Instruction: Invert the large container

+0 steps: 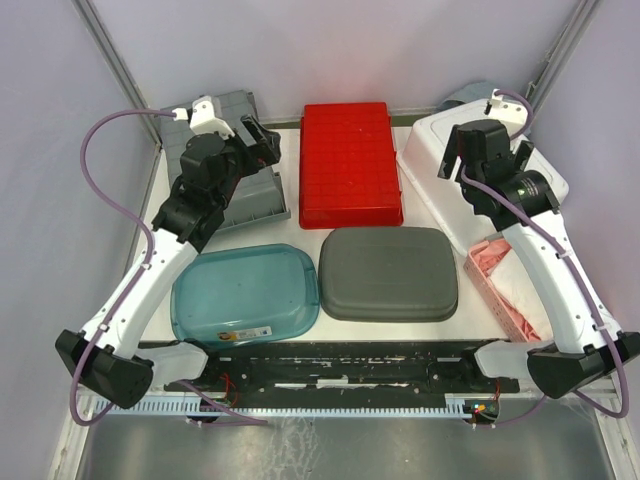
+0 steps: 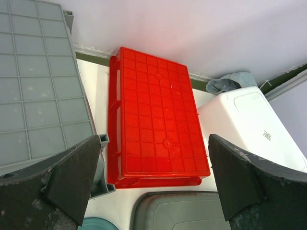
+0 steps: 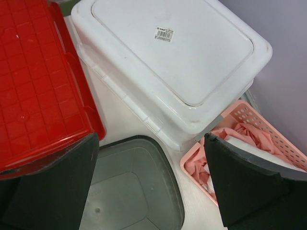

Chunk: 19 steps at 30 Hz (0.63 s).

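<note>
**Large grey plastic crate [image 2: 38, 96] lies bottom-up at the table's back left**

The left gripper [image 2: 154, 143] hangs with its jaws spread wide and nothing between them, well above the crate's right edge. In the left wrist view the crate's gridded underside faces up. The right gripper [image 3: 151, 143] is equally wide and empty, poised over the near left corner of a white plastic tub [image 3: 177, 62] lying base up at the back right.

A red gridded plastic crate [image 1: 348, 160], also inverted, lies between the grey crate and the tub. Nearer the arm bases rest a translucent teal plastic bin [image 1: 245, 292] and a rounded dark grey plastic bin [image 1: 388, 272]. A pink perforated basket [image 1: 490, 275] holding pink cloth lies at the right.
</note>
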Available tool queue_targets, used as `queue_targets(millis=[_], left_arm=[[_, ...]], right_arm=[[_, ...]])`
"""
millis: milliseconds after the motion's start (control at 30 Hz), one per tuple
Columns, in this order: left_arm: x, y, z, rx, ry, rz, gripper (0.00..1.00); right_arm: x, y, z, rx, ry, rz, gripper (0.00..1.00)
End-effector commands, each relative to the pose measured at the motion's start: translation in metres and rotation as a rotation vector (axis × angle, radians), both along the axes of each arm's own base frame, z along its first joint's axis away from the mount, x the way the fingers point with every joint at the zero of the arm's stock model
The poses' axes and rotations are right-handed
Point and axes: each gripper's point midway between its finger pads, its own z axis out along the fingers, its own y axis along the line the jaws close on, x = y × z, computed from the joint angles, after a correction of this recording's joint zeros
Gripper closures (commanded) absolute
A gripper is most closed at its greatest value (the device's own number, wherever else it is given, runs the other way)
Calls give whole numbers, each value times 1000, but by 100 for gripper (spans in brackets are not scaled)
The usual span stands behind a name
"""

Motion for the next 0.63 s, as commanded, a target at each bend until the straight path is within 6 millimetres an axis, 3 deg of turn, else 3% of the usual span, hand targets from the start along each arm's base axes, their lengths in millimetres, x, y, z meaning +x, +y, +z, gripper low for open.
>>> queue_targets(millis=[0, 600], left_arm=[[-4, 12, 23, -9, -79, 43, 1], [-10, 16, 25, -12, -92, 50, 1]], right_arm=[[1, -6, 24, 36, -118, -47, 1], [-7, -12, 37, 66, -194, -66, 1]])
